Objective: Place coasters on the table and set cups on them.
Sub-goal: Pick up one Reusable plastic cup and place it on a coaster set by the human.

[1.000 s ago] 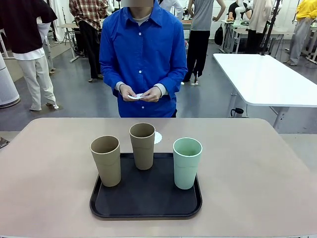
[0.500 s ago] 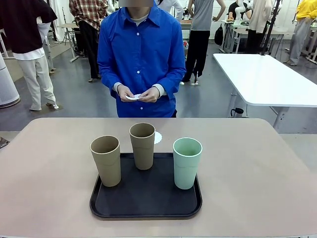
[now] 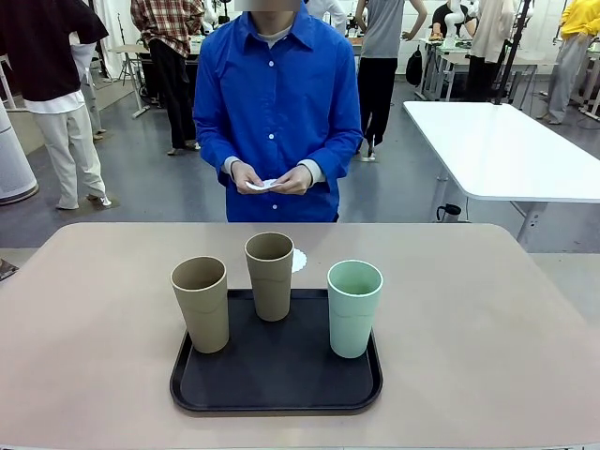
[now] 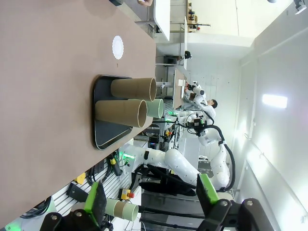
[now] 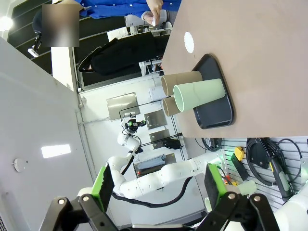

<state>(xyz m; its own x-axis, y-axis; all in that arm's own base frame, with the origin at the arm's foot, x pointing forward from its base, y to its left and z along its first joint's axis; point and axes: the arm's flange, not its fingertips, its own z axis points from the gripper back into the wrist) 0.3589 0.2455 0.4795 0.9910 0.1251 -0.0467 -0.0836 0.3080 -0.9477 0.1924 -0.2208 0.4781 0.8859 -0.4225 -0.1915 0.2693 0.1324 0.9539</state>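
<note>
Three cups stand upright on a black tray (image 3: pixel 277 380): a tan one (image 3: pixel 201 303) at the left, a tan one (image 3: pixel 270 275) at the back middle, a mint one (image 3: pixel 354 307) at the right. One white lacy coaster (image 3: pixel 299 260) lies on the beige table (image 3: pixel 94 319) just behind the tray. The person holds more white coasters (image 3: pixel 266 184) in both hands above the far edge. My left gripper (image 4: pixel 151 202) is open, far from the cups (image 4: pixel 133 89) and the coaster (image 4: pixel 118 47). My right gripper (image 5: pixel 159 187) is open too, well off the mint cup (image 5: pixel 199 94).
A person in a blue shirt stands at the table's far side. A white-topped table (image 3: pixel 506 150) stands at the back right, off this one. Broad bare tabletop lies left and right of the tray. Other people stand farther back.
The person has shifted slightly to the right, hands still together on the coasters. Cups, tray and the coaster on the table have not moved.
</note>
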